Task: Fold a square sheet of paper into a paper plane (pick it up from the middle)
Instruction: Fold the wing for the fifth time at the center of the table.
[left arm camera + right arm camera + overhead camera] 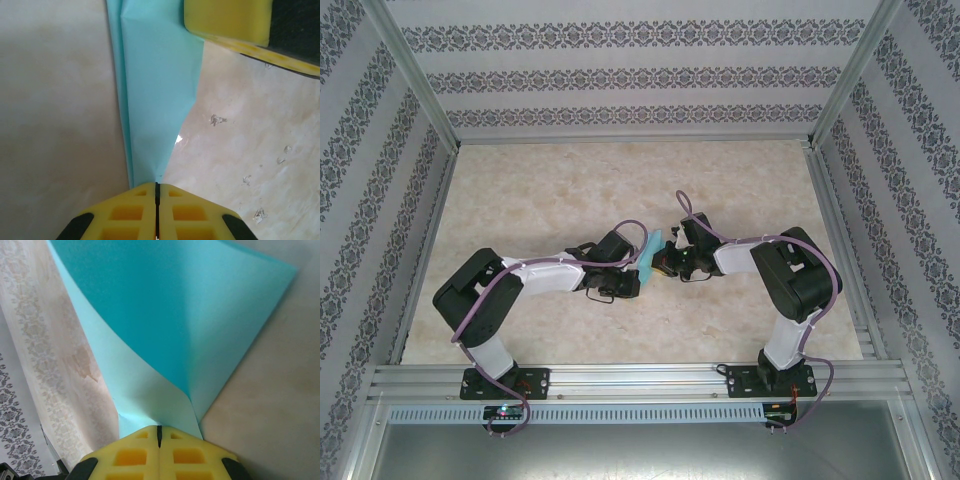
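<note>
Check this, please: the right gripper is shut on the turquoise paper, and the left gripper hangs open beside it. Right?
Not quite. The left gripper is not open: the left wrist view shows its jaws closed on the paper, at its narrow end. The right gripper is shut on the paper, as you said.

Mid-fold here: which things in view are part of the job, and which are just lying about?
Part of the job:
- turquoise paper, creased
- left gripper and right gripper, both shut on the paper

Just lying about:
- small clear flecks on the tabletop
</note>
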